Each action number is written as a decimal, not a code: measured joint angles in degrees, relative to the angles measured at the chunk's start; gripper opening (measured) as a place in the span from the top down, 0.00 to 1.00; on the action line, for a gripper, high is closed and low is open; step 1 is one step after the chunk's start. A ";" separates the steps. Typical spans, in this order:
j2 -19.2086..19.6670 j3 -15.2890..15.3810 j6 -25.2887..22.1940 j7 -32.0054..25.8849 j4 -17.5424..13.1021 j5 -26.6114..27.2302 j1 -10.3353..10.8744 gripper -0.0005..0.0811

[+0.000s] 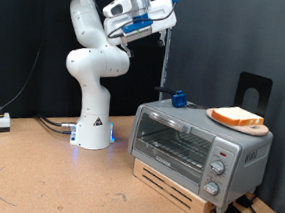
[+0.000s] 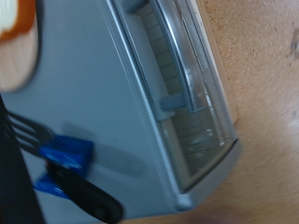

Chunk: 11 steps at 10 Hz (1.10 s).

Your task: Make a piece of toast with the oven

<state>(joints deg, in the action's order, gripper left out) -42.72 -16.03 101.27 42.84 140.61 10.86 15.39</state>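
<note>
The silver-grey oven [image 1: 194,146] stands on a wooden pallet at the exterior view's right, with its glass door closed. The piece of toast [image 1: 235,117] lies on a round light wooden board [image 1: 253,127] on top of the oven. My gripper [image 1: 163,10] is high above the table, up and to the left of the oven in the exterior view, and holds nothing that I can see. The wrist view looks down on the oven's grey top [image 2: 93,93], its door handle [image 2: 182,56] and a corner of the toast [image 2: 11,21]. My fingers do not show there.
A blue and black fork [image 1: 177,97] sits on the oven's top at the back; it also shows in the wrist view [image 2: 67,154]. A black stand [image 1: 252,89] rises behind the oven. A white box [image 1: 1,122] and cables lie at the exterior view's left. The robot's base [image 1: 92,132] stands on the wooden table.
</note>
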 joint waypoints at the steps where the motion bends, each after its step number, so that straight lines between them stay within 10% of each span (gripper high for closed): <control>1: 1.83 -0.80 0.06 -5.52 -0.39 -0.54 1.27 0.00; 11: 0.54 -3.64 3.91 -14.75 3.04 0.97 1.08 0.00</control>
<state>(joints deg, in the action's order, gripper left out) -42.18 -19.67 105.18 28.09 143.65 11.83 16.46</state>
